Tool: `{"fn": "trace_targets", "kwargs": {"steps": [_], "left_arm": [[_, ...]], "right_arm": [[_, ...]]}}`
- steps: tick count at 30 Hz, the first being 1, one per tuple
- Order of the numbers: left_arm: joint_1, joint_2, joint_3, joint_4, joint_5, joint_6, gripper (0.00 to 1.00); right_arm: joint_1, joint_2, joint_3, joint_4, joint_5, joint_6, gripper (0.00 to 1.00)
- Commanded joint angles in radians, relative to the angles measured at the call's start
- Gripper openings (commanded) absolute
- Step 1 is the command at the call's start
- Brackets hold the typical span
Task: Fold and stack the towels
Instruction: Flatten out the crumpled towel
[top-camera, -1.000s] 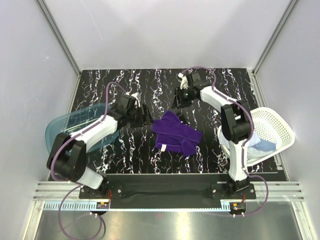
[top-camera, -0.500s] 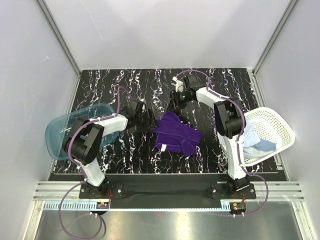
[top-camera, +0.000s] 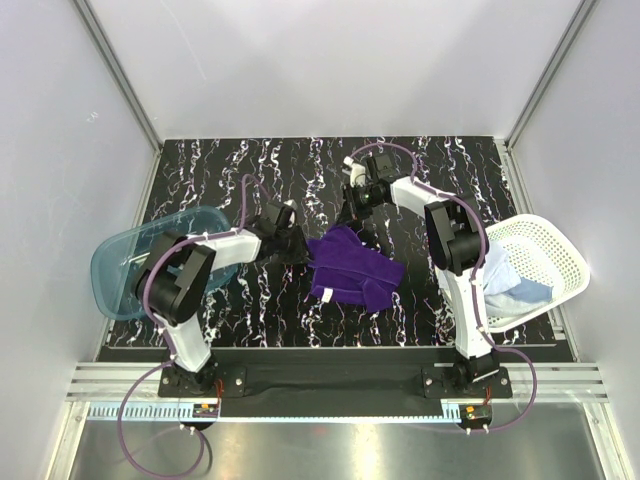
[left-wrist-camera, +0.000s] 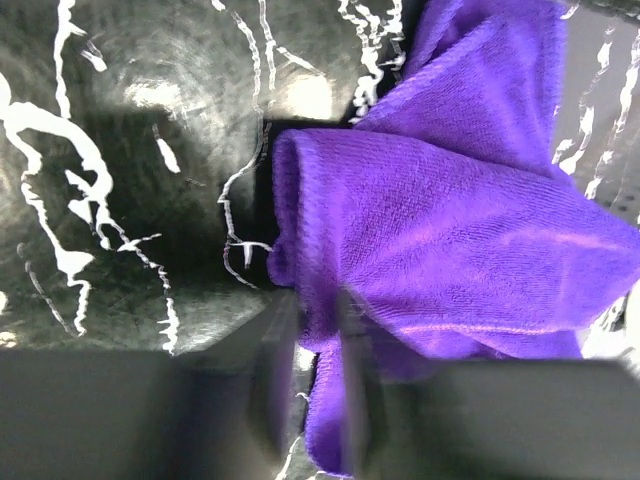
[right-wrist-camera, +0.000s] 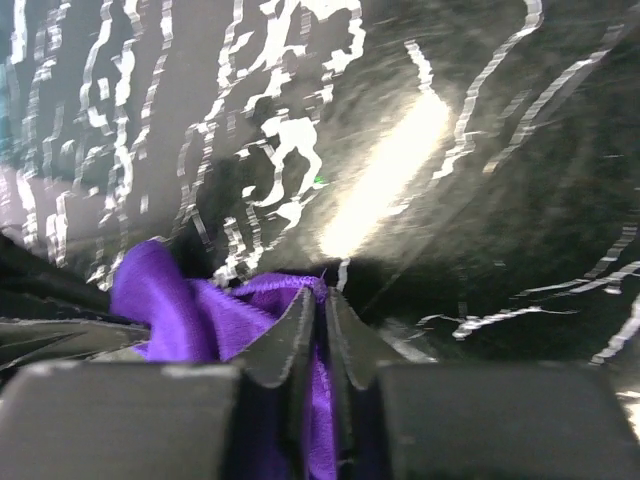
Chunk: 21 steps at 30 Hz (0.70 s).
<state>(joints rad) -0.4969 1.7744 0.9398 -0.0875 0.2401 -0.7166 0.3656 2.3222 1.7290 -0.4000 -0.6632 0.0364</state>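
- Tub (top-camera: 140, 262), translucent teal, sits at the left edge of the top view, on the black, white-veined table (top-camera: 250, 310).
- Only the wrist view of the left hand (left-wrist-camera: 312, 345) shows its fingers pinched nearly together on the left edge of the purple towel (top-camera: 352, 268).
- That towel lies rumpled at centre frame, between both hands.
- The wrist view of the right hand (right-wrist-camera: 322, 325) shows narrow jaws clamping the towel's upper corner.
- At far right, a white basket (top-camera: 550, 250) holds a light blue towel (top-camera: 515, 285).
- Pale walls (top-camera: 60, 150) enclose the table.
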Motion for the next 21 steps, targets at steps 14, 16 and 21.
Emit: {"fn": "trace_targets", "kwargs": {"steps": [14, 16, 21], "left_arm": [[-0.006, -0.200, 0.441, -0.507, -0.237, 0.305, 0.00], [-0.008, -0.231, 0.532, -0.578, -0.294, 0.341, 0.00], [-0.026, -0.364, 0.639, -0.641, -0.325, 0.451, 0.00]], "right_arm": [[-0.004, -0.533, -0.036, -0.054, 0.657, 0.013, 0.00], [-0.005, -0.631, -0.017, -0.080, 0.711, 0.013, 0.00], [-0.004, -0.898, -0.055, -0.069, 0.715, 0.031, 0.00]]}}
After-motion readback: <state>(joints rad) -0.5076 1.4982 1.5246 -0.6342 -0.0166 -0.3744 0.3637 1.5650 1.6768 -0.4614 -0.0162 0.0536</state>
